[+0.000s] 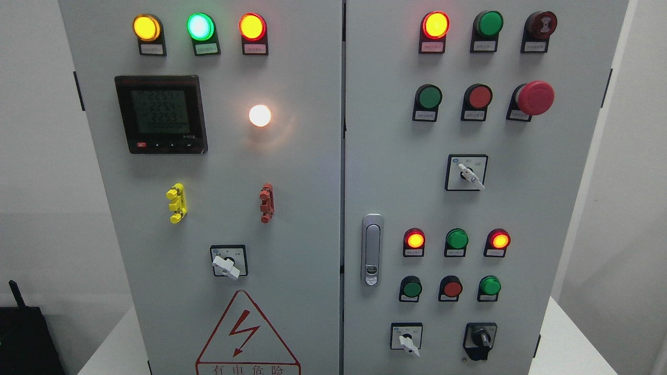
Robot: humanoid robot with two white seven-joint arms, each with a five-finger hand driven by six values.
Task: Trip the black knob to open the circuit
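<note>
A: Where was the black knob (480, 339)?
B: Low on the right door of the cabinet (292, 198), right of a white selector switch (407, 341).
A: And the hands?
B: Neither showed, so their state couldn't be told

Pale grey walls (36, 172) flank a grey electrical cabinet under even light; a black box (26, 338) with antenna sits lower left.
</note>
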